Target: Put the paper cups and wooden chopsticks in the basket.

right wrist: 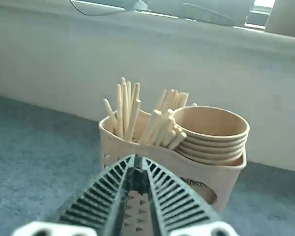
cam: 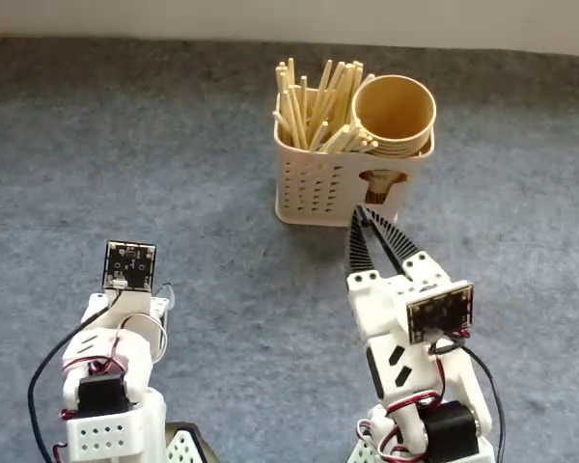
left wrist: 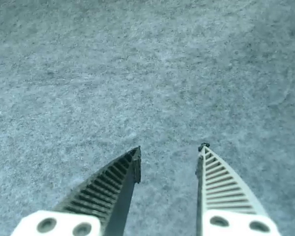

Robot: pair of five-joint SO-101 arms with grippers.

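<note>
Surface: the table is covered edge to edge in a grey, felt-like carpet with a slightly mottled nap.
Room: a pale wall rises straight from the table's far edge. In the right wrist view it is a plain light band behind the basket.
Basket: the cream basket has perforated sides and stands upright at the far side, a little right of centre.
Chopsticks: the wooden chopsticks stand on end in a bundle in the basket's left part, their tips fanning above the rim.
Paper cups: the paper cups are nested in one stack, mouth up, in the basket's right part, touching the chopsticks.
Right fingers: the right fingers are pressed together with nothing between them. Their tips are high up, short of the basket's near wall.
Left fingers: the left fingers are spread well apart and hold nothing. They are over bare grey surface at the near left, well apart from the basket.
</note>
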